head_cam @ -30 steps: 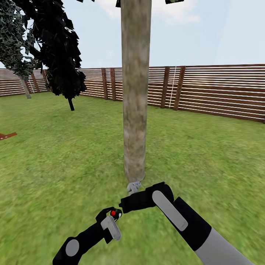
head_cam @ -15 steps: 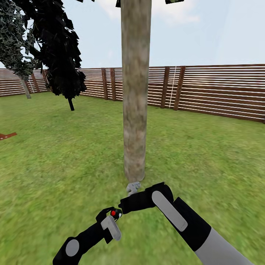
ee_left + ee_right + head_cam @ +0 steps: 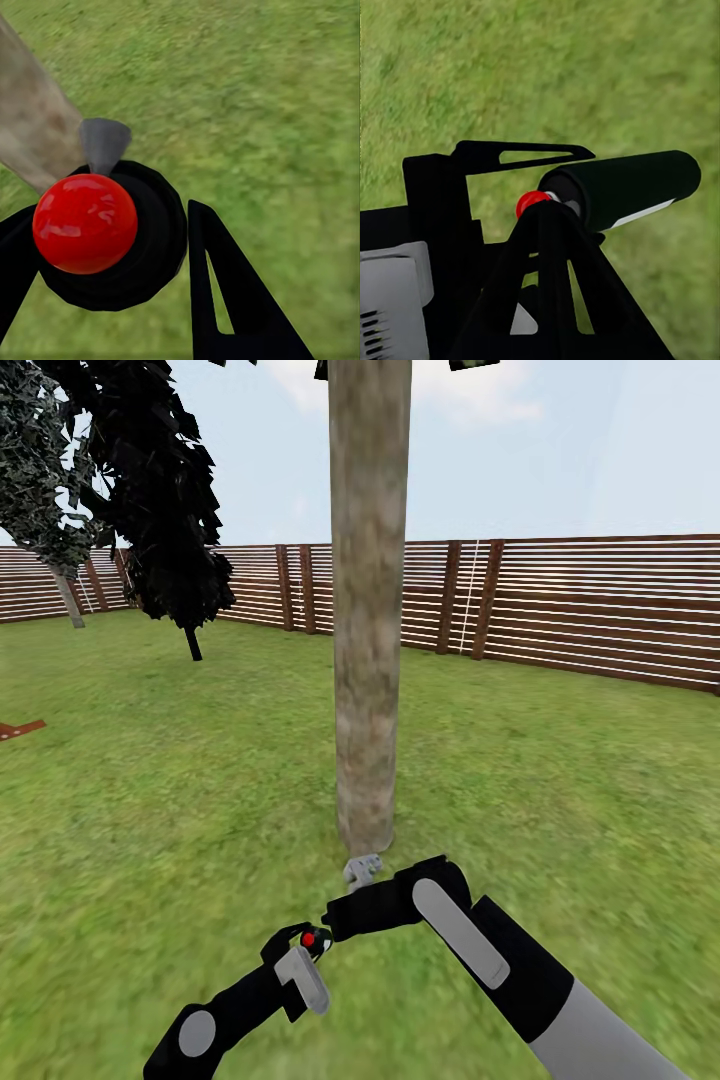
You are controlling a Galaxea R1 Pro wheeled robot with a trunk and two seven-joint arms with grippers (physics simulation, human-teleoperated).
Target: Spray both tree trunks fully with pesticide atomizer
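In the head view the left arm rises from seven o'clock toward one or two, its left gripper [image 3: 312,940] shut around a dark bottle [image 3: 318,938] with a red cap. The right arm comes in from four o'clock, bent at the wrist toward nine, its right gripper [image 3: 362,870] pointing to nine; its black fingers [image 3: 521,153] are closed together, holding nothing.

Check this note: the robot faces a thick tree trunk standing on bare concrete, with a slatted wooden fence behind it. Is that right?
Not quite. The ground is grass, not concrete, as the head view shows. The rest holds: the robot faces a thick trunk, with a slatted wooden fence behind it.
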